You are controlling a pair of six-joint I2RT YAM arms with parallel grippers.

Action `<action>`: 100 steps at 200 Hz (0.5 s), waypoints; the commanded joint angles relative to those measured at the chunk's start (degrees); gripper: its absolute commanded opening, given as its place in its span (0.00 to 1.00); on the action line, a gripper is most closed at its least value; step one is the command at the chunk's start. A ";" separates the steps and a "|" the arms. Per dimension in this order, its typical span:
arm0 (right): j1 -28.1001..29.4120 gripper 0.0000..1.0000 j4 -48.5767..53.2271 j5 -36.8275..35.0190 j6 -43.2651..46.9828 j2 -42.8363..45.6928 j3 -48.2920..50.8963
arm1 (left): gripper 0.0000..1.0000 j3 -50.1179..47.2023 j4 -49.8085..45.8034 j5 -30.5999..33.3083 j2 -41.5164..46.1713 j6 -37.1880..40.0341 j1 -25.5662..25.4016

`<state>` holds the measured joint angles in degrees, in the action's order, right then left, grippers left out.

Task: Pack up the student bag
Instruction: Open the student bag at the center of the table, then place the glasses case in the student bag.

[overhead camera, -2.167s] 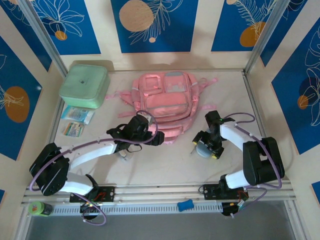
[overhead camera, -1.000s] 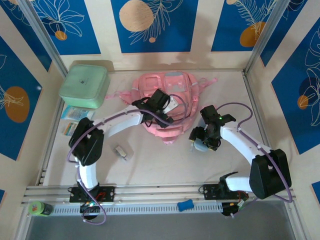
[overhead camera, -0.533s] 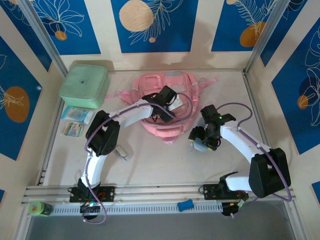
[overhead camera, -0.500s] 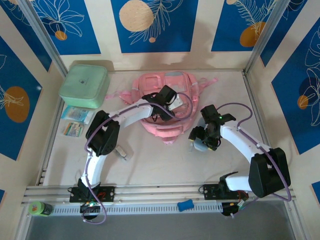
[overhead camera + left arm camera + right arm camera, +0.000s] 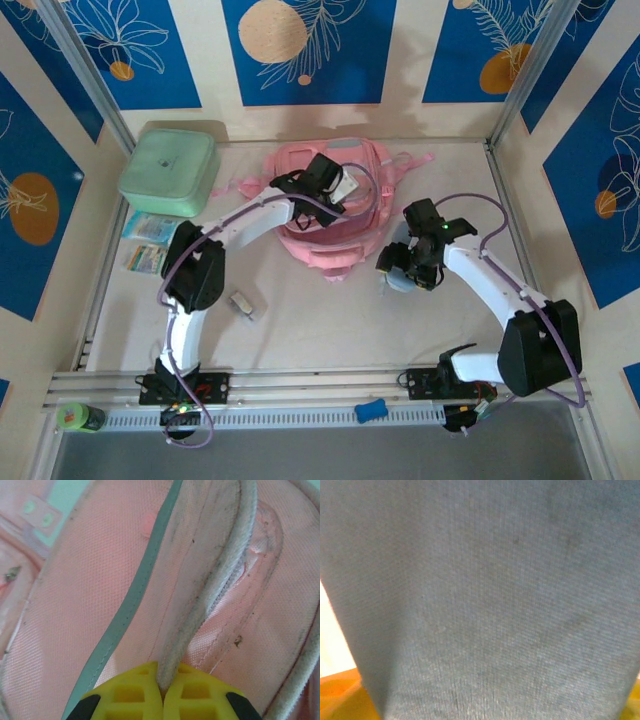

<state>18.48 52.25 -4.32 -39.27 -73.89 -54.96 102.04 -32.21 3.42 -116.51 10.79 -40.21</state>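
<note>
- since a second ago the left gripper (image 5: 162, 692) has stretched further toward the back of the table (image 5: 330, 325), and its fingers have gone from wide apart to pressed together.
- the right gripper (image 5: 403, 268) has crept slightly toward the back too, with the same bundle under it.
- the student bag (image 5: 335, 238) lies at the middle-back of the table, a soft, rumpled pink shape, with the left arm laid across its top.
- in the left wrist view the blocky yellow fingertips (image 5: 125, 700) meet and pinch a thick off-white piping cord (image 5: 232, 565) that curves along a seam of the bag.
- the cord looks fuzzy and grubby, with dark specks on the cloth beside it.
- the bag's fabric is a fine pink weave, and a narrow teal trim strip (image 5: 134, 595) with a stitched edge slants across it.
- the right gripper sits just beside the bag's right edge, its fingers closed around a rounded grey-blue knit bundle (image 5: 490, 600).
- in the right wrist view that knit is close and finely ribbed, flanked by orange at the lower left corner and a yellow sliver at the lower right.
- a mint-green square box (image 5: 168, 170) with rounded corners and a smooth lid sits at the back left, apart from the bag.
- two flat printed packets (image 5: 155, 228) lie just in front of the box.
- a small pale object (image 5: 241, 304) rests on the table near the left arm, too small to tell its shape.
</note>
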 commanded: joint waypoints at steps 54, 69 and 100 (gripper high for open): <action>5.41 0.84 -0.19 8.20 10.14 -7.61 -12.18 | 0.00 -1.38 2.57 -5.16 14.36 -27.52 -1.61; 5.36 0.84 -1.64 9.25 9.23 -12.36 -14.93 | 0.00 -4.62 6.57 -6.47 16.24 -31.69 -1.65; 5.72 0.87 -7.79 9.85 5.78 -19.53 -18.85 | 0.00 -5.71 8.14 -6.99 16.22 -35.25 -1.94</action>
<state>23.68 49.19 3.42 -31.79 -89.58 -70.76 96.01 -31.73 -1.69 -103.63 -17.72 -41.82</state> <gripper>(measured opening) 0.857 0.054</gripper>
